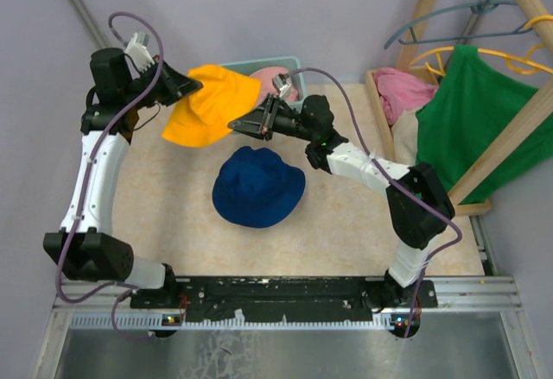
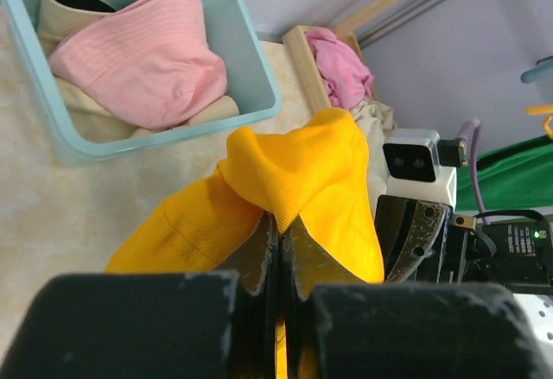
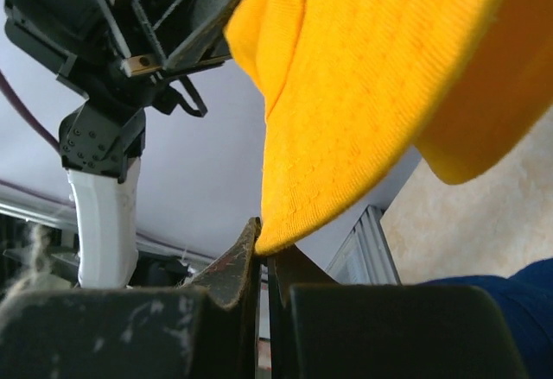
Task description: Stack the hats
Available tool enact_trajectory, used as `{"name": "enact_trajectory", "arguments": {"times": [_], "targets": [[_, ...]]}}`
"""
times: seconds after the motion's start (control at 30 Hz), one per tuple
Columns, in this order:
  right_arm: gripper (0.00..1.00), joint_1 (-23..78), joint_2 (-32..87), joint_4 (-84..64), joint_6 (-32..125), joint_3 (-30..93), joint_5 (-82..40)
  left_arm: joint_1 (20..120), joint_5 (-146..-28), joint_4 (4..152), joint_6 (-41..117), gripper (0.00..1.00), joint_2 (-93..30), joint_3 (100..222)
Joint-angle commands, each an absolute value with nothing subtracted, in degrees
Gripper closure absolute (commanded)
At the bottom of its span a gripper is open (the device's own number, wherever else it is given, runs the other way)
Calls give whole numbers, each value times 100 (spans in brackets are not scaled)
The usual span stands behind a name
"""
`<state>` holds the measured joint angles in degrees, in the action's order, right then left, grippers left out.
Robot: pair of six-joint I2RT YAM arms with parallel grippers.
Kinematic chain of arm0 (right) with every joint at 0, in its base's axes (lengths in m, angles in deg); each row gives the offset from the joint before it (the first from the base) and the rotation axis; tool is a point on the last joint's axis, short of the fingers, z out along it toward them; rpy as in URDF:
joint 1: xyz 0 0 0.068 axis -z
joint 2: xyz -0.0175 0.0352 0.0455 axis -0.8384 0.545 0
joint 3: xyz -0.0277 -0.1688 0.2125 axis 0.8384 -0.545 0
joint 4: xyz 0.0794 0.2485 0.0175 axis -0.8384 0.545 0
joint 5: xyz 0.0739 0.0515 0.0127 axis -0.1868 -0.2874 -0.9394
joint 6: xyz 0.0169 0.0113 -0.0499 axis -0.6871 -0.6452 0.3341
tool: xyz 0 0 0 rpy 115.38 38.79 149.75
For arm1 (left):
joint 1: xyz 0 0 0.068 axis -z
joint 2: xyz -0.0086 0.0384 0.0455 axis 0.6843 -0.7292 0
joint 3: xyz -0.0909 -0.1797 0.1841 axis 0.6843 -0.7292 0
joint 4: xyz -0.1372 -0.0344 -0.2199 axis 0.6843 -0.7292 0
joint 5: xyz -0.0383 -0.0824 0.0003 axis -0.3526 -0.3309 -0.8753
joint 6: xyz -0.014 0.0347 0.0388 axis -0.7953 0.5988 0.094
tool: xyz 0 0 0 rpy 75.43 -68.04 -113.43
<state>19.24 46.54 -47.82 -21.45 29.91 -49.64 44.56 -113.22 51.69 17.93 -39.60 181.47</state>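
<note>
Our left hand (image 1: 192,87) is closed tight on the yellow-orange hat (image 1: 212,107), its fingers (image 2: 252,258) pressed together with a fold of the fabric pinched between them, and the hat hangs lifted above the table (image 1: 346,219). Our right hand (image 1: 233,124) is closed to a thin slit as well. In its own wrist view the edge of the same hat's brim runs down into the gap at the fingertips (image 3: 238,256), so both hands hold the one hat from opposite sides. The navy hat (image 1: 257,186) lies flat on the table just below it, apart from both hands. The pink hat (image 2: 147,60) sits in the light blue bin (image 2: 255,51) on top of the beige hat (image 2: 203,113), most of which is covered. A small printed label (image 2: 518,241) at the right edge of the left wrist view is too small for us to read
</note>
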Motion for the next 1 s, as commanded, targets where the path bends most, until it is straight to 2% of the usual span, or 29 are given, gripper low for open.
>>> {"name": "enact_trajectory", "arguments": {"times": [0.0,0.17,0.3,0.97], "targets": [[100,1908,4516,-5452,-2471,2753,-5374,4458,-11140,5465,2252,100,-3428,17644],[100,1918,4348,-5315,-2348,2428,-5519,4472,-11249,5569,2244,88,-3085,16984],[100,1918,4283,-5213,-2363,2234,-5604,4544,-11221,5703,2320,84,-2852,16552],[100,1915,3195,-3840,-2286,1962,-5987,5146,-11096,5416,2358,77,-2526,15906]]}}
